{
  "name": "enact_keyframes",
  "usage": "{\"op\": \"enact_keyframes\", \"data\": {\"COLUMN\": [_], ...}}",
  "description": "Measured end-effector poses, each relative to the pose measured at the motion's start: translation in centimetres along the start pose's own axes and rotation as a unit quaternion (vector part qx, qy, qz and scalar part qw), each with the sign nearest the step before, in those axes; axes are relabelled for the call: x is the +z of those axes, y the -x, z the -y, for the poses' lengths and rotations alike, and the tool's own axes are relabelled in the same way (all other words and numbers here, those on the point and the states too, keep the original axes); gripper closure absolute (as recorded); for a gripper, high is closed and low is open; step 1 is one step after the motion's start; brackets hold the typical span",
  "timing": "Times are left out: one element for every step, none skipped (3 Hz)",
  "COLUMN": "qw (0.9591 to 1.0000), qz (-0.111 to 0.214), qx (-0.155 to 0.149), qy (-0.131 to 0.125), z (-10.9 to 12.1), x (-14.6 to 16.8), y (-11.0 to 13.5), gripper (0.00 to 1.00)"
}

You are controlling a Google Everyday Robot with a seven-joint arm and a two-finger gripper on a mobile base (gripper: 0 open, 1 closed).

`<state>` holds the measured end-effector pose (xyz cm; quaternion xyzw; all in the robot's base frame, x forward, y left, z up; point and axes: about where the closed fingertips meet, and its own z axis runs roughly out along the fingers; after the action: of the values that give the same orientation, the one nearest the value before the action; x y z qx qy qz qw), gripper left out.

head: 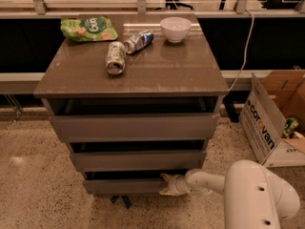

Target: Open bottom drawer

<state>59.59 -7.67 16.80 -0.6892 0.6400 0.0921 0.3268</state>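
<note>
The robot's gripper [167, 185], whether clamped or apart impossible to tell, sits at the right end of the bottom drawer [121, 186], lowest in the cabinet [133, 127], where a shallow hold on the handleless front could slip off when pulled.

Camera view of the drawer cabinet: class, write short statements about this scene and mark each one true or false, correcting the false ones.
1. The gripper is at the right end of the bottom drawer. True.
2. The white bowl sits on the floor. False: it stands on the cabinet top.
3. A can lies on its side on the cabinet top. True.
4. The cardboard box stands at the picture's left. False: it is on the floor at the picture's right.
</note>
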Motion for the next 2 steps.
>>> {"op": "enact_keyframes", "data": {"qw": [0.9996,0.9994], "qz": [-0.011,-0.014], "qx": [-0.006,-0.008], "qy": [0.024,0.030], "z": [-2.61,-3.22], "x": [-0.56,-0.80], "y": [0.00,0.05], "gripper": [0.56,0.56]}}
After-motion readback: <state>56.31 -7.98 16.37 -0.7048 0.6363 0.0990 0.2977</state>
